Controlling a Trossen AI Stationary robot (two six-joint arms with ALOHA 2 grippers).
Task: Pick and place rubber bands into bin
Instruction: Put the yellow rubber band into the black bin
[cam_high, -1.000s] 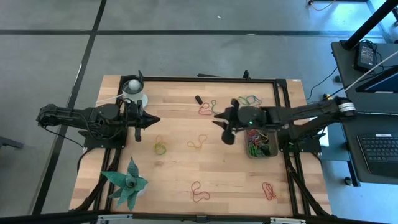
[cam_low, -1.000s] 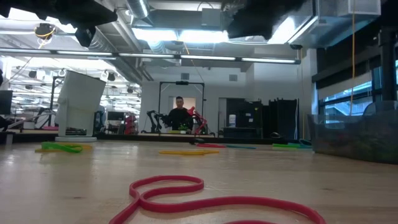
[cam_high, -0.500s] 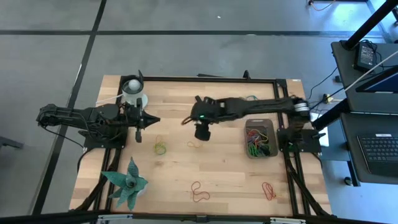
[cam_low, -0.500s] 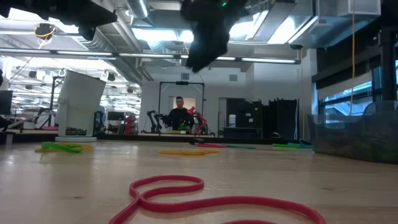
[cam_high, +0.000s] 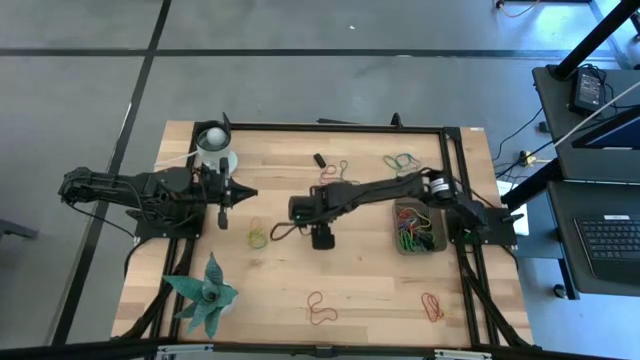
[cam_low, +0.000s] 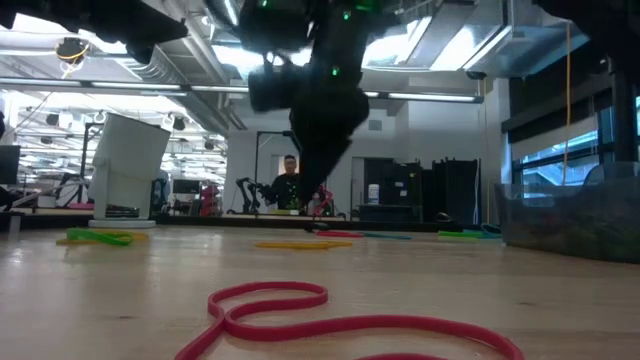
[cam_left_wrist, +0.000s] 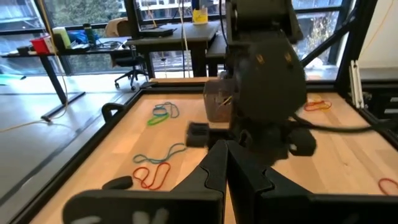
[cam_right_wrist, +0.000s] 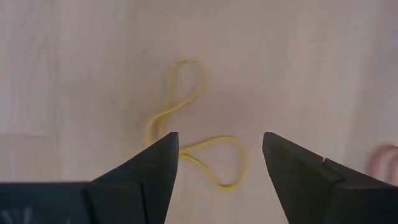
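Position over table centre: right gripper (cam_right_wrist: 221, 165) hangs above a yellow rubber band (cam_right_wrist: 193, 127) lying flat on the wooden table (cam_high: 380, 290), fingers spread wide with the band's crossing between them.
Right gripper, other views: seen from above at (cam_high: 322, 238); in the low view (cam_low: 320, 180) it is clear of the table surface and carries nothing.
Left gripper: (cam_high: 222, 193) waits near the table's left side, just beside the white cup (cam_high: 214, 143); fingers closed together, empty.
Target band: twisted into a figure-eight, two loops joined at a narrow crossing.
Bin: dark grey tray (cam_high: 437, 243) at the table's right side, well apart from the target, with several coloured bands inside.
Other bands: green one (cam_high: 258, 238) left of the right gripper; red ones (cam_high: 320, 307) and (cam_high: 432, 306) along the near side; green and blue ones (cam_high: 402, 160) along the far side.
Other items: small black block (cam_high: 319, 159) near the far edge; teal paper plant (cam_high: 205, 297) at the near left corner.
Expected handling: very light, soft and limp; likely to sag and dangle once lifted, and may stretch or snap back if snagged.
Grip risk: thin and flat against the wood, so the fingertips probably must touch the surface to catch it; it may slip out sideways.
Recommended hold: at the crossing, where both strands bunch together.
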